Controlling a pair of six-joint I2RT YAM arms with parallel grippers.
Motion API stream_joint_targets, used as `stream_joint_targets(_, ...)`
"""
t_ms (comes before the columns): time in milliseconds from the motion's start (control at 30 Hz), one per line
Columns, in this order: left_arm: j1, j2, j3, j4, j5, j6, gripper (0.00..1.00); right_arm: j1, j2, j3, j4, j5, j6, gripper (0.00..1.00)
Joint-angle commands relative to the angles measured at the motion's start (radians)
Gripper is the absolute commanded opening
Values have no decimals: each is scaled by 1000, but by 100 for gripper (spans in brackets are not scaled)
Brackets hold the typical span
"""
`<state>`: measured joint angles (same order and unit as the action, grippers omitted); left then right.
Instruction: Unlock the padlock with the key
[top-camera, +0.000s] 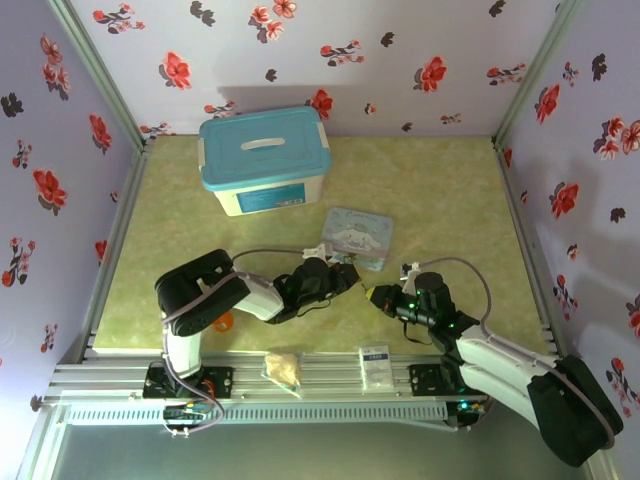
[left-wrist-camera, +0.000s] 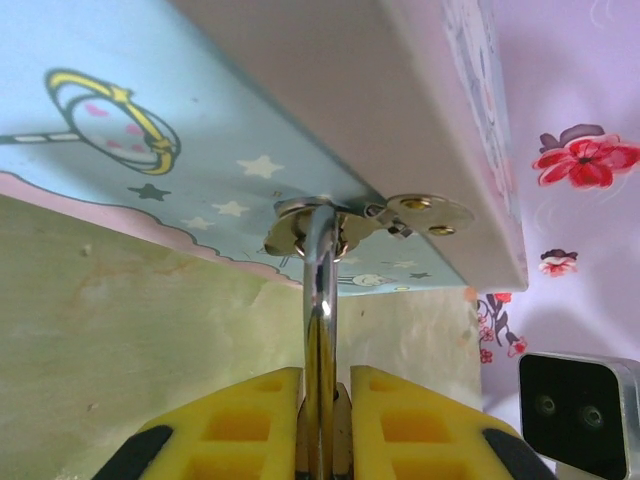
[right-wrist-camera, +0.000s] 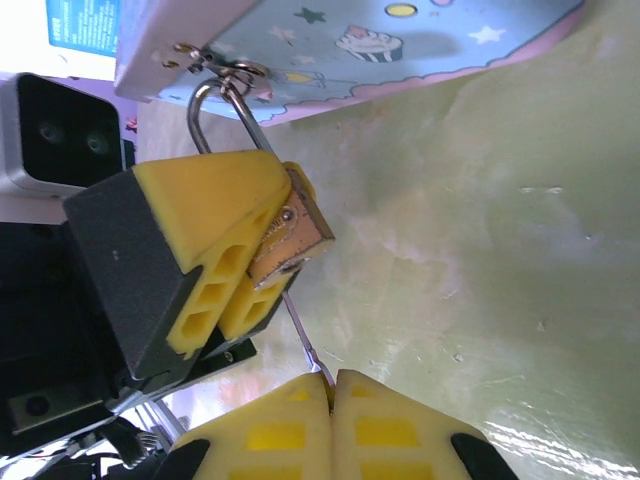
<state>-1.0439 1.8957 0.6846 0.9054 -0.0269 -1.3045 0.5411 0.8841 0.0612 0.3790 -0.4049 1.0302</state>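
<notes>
Listing by size, one entry per item.

1. Pale green table mat (top-camera: 450, 200): the work surface, with both arms reaching in from its near edge.

2. Pale blue rectangular cartoon tin (top-camera: 358, 235): lies flat near the mat's centre. Its small silvery metal hasp (left-wrist-camera: 300, 228) sits at the middle of the side nearest the arms.

3. Left claw (left-wrist-camera: 325, 390), yellow-padded: closed tight on the padlock's body, with the shackle rising out between its fingers. It holds the lock steady just beside the tin.

4. Right claw (right-wrist-camera: 332, 385), yellow-padded: fingers pressed fully together, pinching the key at its head end.

5. Small brass-gold padlock (right-wrist-camera: 295, 230) with thin silvery shackle (left-wrist-camera: 320, 290): the shackle is threaded through the hasp, so the lock is tethered to the tin. The body's base faces the right claw.

6. Very thin dark metal key (right-wrist-camera: 302, 340): its shaft juts straight out from the right claw's tips.

Deciding relation: the padlock lies directly ahead of the right claw, close in. The key's long axis points up at the lock's base, roughly in line with shackle and body. The tip reaches that base. Whether it has entered the keyhole cannot be told. The coming move, judged from this, is a push along that line and then a twist.
</notes>
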Motion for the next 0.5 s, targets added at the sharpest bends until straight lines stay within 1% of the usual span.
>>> stream_joint_targets(0,7,3,-9,139,-32,-38,0,-6,23,-2,65,-20,23,0)
stream_joint_targets(67,8,-1,-13,152,-36,-45,0,-6,50,11,72,-30,24,0)
stream_joint_targets(300,9,-5,-23,181,-39,-65,0,-6,138,14,192,-46,52,0)
stream_joint_targets(467,8,-2,-27,187,-44,-68,0,-7,133,18,194,-49,54,0)
